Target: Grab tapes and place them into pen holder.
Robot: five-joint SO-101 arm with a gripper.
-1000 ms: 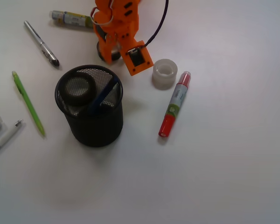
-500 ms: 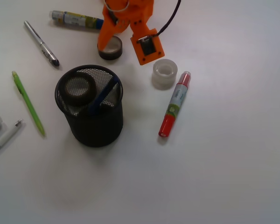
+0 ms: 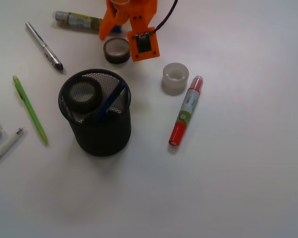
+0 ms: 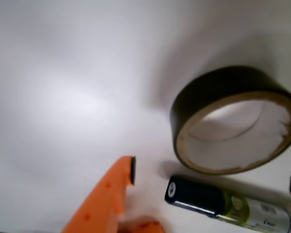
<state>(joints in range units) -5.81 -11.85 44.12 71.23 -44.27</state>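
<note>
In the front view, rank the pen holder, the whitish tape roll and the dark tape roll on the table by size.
1. pen holder, clearly largest.
2. whitish tape roll and dark tape roll: look alike, no ranking.

the printed labels on the red-capped marker (image 3: pixel 186 111) and the yellow-labelled marker (image 3: pixel 78 20) are too small to read.

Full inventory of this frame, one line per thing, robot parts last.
pen holder: 1, black wire mesh, left of centre, upright.
dark tape in holder: 1, dark, leaning inside with a blue pen.
dark tape on table: 1, dark brown-grey, flat beside the gripper.
translucent tape: 1, whitish, right of the holder.
red-capped marker: 1, red and white, below the translucent tape.
green pen: 1, left.
silver pen: 1, upper left.
labelled marker: 1, top left.
white pen: 1, left edge.
gripper: 1, orange, open, above the dark tape on table.
</note>
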